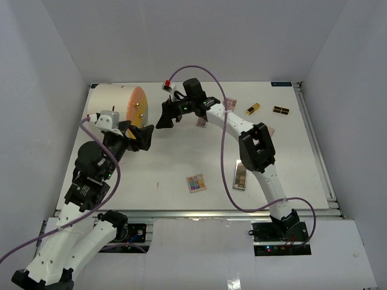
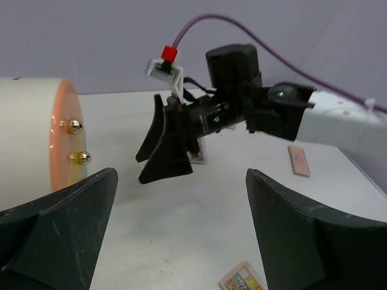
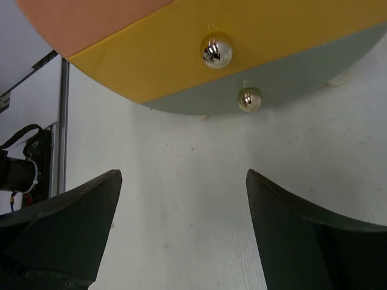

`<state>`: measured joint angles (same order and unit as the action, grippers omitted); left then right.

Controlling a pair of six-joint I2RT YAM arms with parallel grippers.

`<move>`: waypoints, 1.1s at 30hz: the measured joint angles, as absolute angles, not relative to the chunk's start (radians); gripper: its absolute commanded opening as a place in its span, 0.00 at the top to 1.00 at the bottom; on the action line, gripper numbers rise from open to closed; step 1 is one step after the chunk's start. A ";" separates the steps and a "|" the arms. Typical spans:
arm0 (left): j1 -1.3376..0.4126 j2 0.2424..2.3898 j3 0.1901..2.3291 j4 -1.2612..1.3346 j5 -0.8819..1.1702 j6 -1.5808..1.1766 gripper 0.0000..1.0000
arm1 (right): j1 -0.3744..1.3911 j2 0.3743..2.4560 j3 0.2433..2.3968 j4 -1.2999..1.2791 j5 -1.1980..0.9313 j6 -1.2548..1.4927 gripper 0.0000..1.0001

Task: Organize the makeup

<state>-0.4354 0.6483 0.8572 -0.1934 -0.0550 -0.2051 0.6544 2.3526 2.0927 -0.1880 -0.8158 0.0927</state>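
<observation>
The makeup lies scattered on the white table. A small colourful palette (image 1: 196,182) (image 2: 243,281) sits near the front. A long palette (image 1: 240,175) lies beside the right arm, and another palette (image 1: 201,122) (image 2: 198,158) lies under the right wrist. A gold-black lipstick (image 1: 253,109), a black-gold compact (image 1: 280,110) and a pink piece (image 1: 231,104) (image 2: 299,160) rest at the back right. My right gripper (image 1: 166,118) (image 3: 181,229) is open and empty, facing the cylinder's front. My left gripper (image 1: 144,138) (image 2: 181,229) is open and empty just below that front.
A big cream cylinder (image 1: 112,101) (image 2: 27,139) lies at the back left. Its round front (image 3: 199,36) is banded pink, yellow and grey, with three metal knobs (image 3: 216,51) (image 2: 74,126). Grey walls close in the table, with a rail along the right edge (image 1: 314,139).
</observation>
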 measured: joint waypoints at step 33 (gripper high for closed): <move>-0.434 0.393 0.729 -0.297 -0.203 -0.328 0.02 | 0.751 2.664 2.335 0.266 -0.624 0.535 0.32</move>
<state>-0.4339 0.3935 0.7293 -0.2971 -0.2031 -0.3276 0.7513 2.6637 2.3347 0.2662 -0.6235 0.5347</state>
